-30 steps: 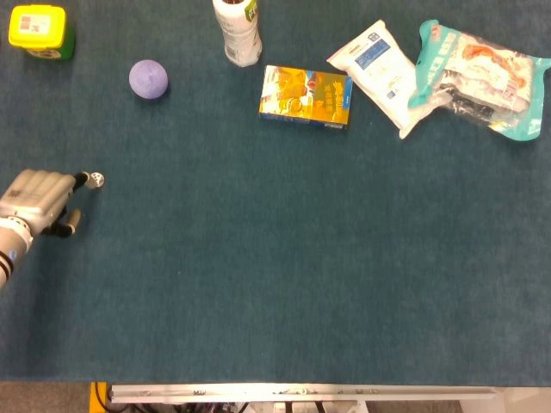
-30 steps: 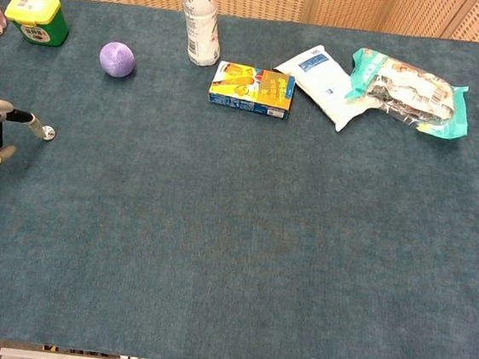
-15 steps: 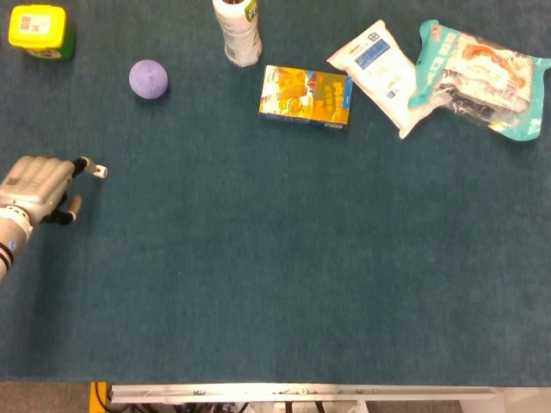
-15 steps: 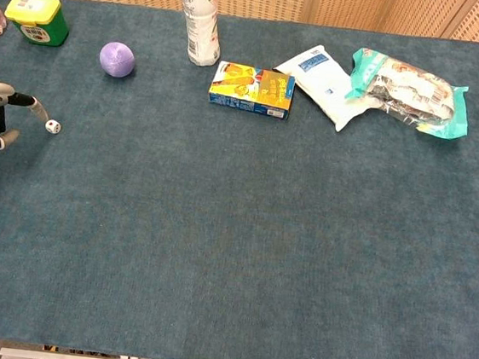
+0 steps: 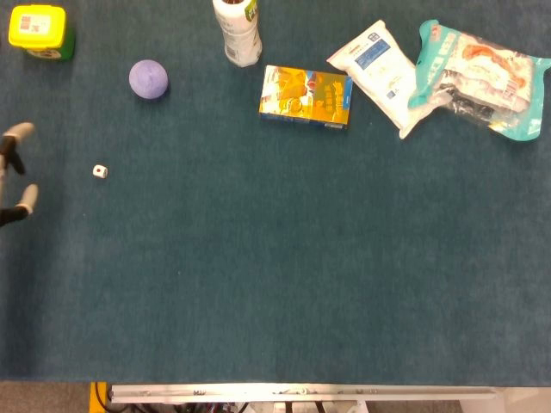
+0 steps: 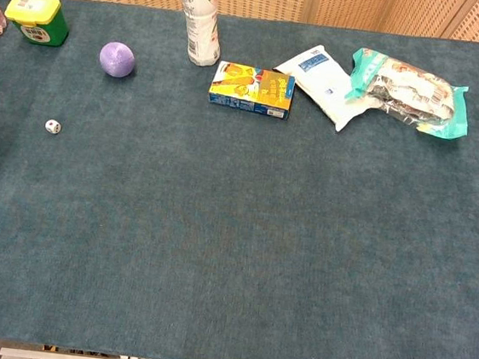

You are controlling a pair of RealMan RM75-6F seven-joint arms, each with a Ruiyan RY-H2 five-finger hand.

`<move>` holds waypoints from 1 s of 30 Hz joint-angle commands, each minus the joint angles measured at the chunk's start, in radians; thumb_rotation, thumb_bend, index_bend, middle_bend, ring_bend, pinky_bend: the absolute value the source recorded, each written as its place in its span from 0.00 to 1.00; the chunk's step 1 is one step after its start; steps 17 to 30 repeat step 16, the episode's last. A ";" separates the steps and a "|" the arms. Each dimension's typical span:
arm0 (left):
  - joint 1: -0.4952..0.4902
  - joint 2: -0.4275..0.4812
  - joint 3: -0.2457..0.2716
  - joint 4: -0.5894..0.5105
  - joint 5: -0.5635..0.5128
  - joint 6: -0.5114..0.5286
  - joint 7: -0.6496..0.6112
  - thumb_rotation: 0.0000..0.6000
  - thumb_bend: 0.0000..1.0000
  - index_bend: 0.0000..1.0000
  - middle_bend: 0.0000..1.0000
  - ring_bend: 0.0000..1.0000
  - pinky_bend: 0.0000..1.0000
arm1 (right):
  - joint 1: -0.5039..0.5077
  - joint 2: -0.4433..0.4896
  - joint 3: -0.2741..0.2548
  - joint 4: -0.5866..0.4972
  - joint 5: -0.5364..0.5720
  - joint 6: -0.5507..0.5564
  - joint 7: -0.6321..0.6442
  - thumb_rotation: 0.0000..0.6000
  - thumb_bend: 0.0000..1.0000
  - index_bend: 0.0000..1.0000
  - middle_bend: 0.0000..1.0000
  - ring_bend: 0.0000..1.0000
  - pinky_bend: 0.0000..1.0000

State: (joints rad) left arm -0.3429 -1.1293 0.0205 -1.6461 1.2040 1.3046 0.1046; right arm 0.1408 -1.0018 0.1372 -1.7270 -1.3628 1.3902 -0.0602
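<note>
A small white die is found lying loose on the blue-green table cloth, near the left edge of the table. In the chest view the die is seen resting by itself, with nothing touching it.

The left hand is shown only at the left border of the head view, where two pale fingertips are seen spread apart, one above the other. Nothing is held between them. The die lies to the right of these fingertips, apart from them, level with the gap between the two. The rest of the hand is cut off by the picture edge. The hand is not shown in the chest view. The right hand is not seen in either view.

A purple ball is placed beyond the die, further back on the table and slightly right. A yellow-lidded green tub is set at the back left corner. A white bottle stands upright to the right of the ball. A yellow and blue box lies flat just beyond the bottle's right. A white pouch and a teal packet are laid side by side at the back right, well apart from the die.
</note>
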 commanded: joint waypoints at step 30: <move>0.233 -0.011 0.003 -0.065 0.159 0.281 -0.027 1.00 0.32 0.14 0.37 0.31 0.36 | -0.021 -0.010 -0.036 -0.025 -0.034 0.032 -0.039 1.00 0.41 0.21 0.35 0.30 0.39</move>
